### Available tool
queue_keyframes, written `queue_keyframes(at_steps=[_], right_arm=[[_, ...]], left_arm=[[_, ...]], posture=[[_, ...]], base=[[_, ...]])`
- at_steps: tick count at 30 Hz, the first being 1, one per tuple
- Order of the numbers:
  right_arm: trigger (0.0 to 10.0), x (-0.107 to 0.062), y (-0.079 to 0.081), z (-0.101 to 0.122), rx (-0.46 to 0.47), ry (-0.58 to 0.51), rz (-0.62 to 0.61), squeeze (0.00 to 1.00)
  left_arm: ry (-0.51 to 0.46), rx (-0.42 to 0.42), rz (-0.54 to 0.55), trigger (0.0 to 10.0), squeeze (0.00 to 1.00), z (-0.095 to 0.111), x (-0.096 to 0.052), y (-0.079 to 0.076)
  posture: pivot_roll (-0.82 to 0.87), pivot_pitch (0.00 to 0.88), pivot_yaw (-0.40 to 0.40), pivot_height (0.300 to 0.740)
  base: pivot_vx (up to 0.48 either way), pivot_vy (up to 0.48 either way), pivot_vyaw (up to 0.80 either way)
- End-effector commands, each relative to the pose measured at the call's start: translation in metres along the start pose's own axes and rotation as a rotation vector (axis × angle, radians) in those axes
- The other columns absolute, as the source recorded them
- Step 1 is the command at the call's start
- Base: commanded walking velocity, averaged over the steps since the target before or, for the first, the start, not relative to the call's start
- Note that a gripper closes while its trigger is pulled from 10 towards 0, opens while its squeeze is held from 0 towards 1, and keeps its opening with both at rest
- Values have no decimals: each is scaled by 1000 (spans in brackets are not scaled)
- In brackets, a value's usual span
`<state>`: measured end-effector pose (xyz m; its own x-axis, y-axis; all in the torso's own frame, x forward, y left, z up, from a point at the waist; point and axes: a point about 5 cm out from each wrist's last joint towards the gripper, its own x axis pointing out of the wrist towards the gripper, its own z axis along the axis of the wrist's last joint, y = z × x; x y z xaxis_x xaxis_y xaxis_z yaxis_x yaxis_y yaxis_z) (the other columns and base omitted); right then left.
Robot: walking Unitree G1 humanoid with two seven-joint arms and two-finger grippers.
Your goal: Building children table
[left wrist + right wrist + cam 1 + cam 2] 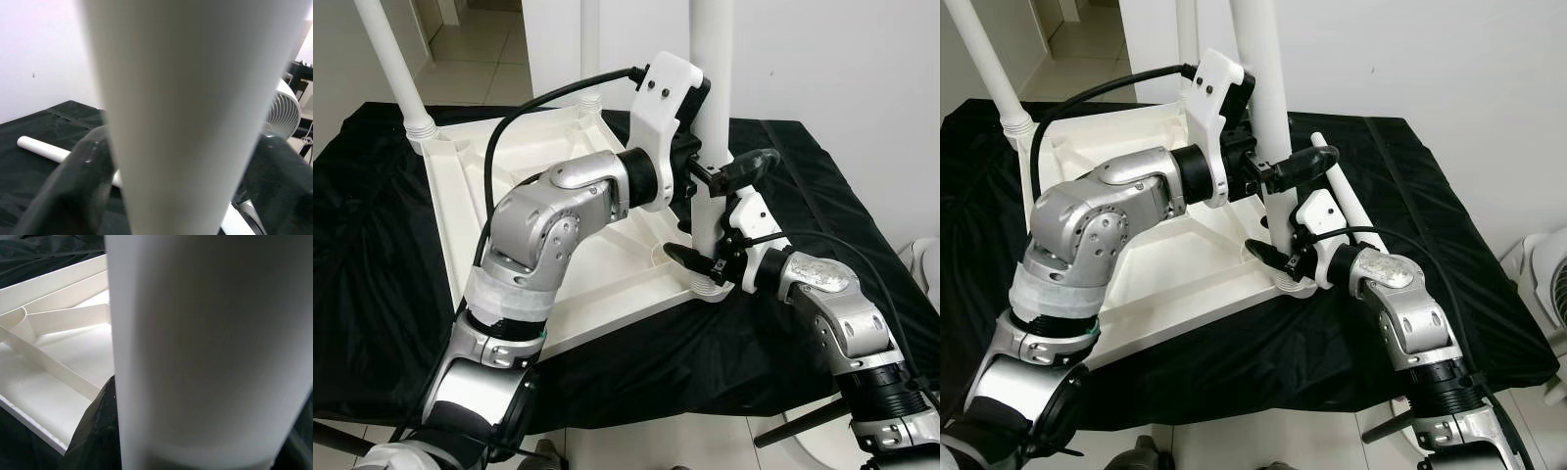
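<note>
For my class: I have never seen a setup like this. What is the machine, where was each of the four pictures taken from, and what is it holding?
It is a humanoid robot with two silver arms. Two pictures come from its head camera, looking down; two come from cameras on its wrists. An upside-down white tabletop lies on a black cloth. Both arms grip one upright white table leg at the tabletop's near corner: the left end effector higher up, the right end effector near the base. Another loose leg lies on the cloth.
</note>
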<state>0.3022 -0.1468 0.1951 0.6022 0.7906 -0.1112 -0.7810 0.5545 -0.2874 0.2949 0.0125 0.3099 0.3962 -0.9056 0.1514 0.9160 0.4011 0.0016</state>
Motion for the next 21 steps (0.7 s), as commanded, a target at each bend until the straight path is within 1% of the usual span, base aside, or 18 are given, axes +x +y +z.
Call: queue_keyframes(at_steps=[1,2,4,5,9,12,15,16,17,18,19,20,21], right_arm=[[10000,0,-3,5,-24,-7,2,0],[10000,-2,-3,5,-24,-7,0,0],[10000,-2,-3,5,-24,-7,0,0],[10000,-4,-5,2,-20,-4,-30,0],[10000,-5,-7,-1,-18,-2,-57,0],[10000,-3,-8,-3,37,-15,-106,0],[10000,-2,-9,-5,45,-10,-123,0],[10000,0,-11,-7,43,-1,-154,0],[10000,2,-13,-8,41,3,-187,0],[10000,2,-13,-8,41,3,-187,0],[10000,4,-15,-9,42,5,-220,0],[10000,4,-15,-9,42,5,-220,0],[10000,7,-16,-8,45,-3,-259,1000]], left_arm=[[4,-11,-6,1725,0,2,2,-1],[2,-16,0,0,0,4,2,1],[2,-16,0,0,0,4,2,1],[-7,-21,5,0,0,8,1,3],[-22,-28,3,0,0,11,0,4],[-38,-27,4,0,0,16,0,3],[-43,-28,13,0,0,17,0,3],[-40,-27,32,0,0,18,1,4],[-28,-26,66,10000,0,18,2,6],[-28,-26,66,10000,0,18,2,6],[-24,-23,113,10000,0,20,3,8],[-24,-23,113,10000,0,20,3,8],[-14,-3,181,10000,0,21,4,12]], posture=[[36,0,-18,740],[33,0,-12,740],[33,0,-12,740],[35,0,-1,740],[38,0,0,740],[49,0,-6,740],[53,0,-7,740],[55,0,-8,740],[58,0,-7,740],[58,0,-7,740],[59,0,-8,740],[59,0,-8,740],[62,0,-11,740]], base=[[0,0,0],[0,0,0],[0,0,0],[0,0,0],[0,0,0],[0,0,0],[0,0,0],[0,0,0],[0,0,0],[0,0,0],[0,0,0],[0,0,0],[0,0,0]])
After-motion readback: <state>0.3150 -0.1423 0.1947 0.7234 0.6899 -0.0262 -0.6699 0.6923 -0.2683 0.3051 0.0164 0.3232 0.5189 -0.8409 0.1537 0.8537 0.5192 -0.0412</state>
